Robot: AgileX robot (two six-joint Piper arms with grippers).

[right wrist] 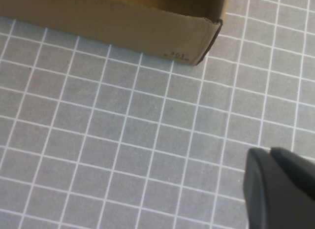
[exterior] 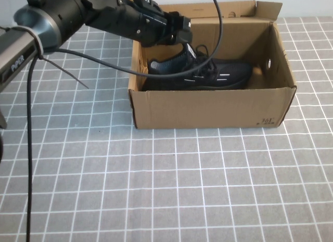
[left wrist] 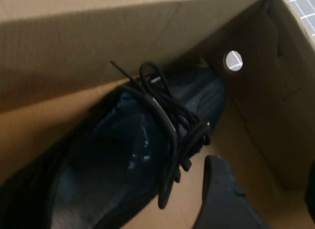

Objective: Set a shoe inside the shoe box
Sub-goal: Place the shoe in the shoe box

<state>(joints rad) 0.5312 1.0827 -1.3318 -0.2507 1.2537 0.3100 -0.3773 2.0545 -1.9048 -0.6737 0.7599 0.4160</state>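
Shoe [exterior: 200, 73] is in, folks — high view shows it lying inside the shoe box [exterior: 208, 107] at the far edge of the bench, toe toward the right end, heel under the left gripper [exterior: 183, 38]. Left arm reaches over the box's left wall; gripper sits at the heel collar, but whether it's clamped or let go, can't tell from here. Lid flap stands open at the back. Writing: "PiPER" on the left arm's silver link; small dark print near the box's front right corner, not legible.

Left wrist view, inside the box now: shoe [left wrist: 147, 150] w/ laces loose, sole down on the cardboard floor, round hole [left wrist: 233, 60] in the end wall just past the toe. One dark finger [left wrist: 221, 194] shows beside the shoe, apart from it; the other shows only in part at the right edge, so grip state stays unknown.

Right wrist view: right gripper [right wrist: 278, 187] hovers over bare grid mat, well apart from the box corner [right wrist: 197, 39]; closed, empty. Corner print reads approx "301", unsure.

Judgement: placement basically done; next the left gripper goes down to the shoe's heel, opens & closes again.
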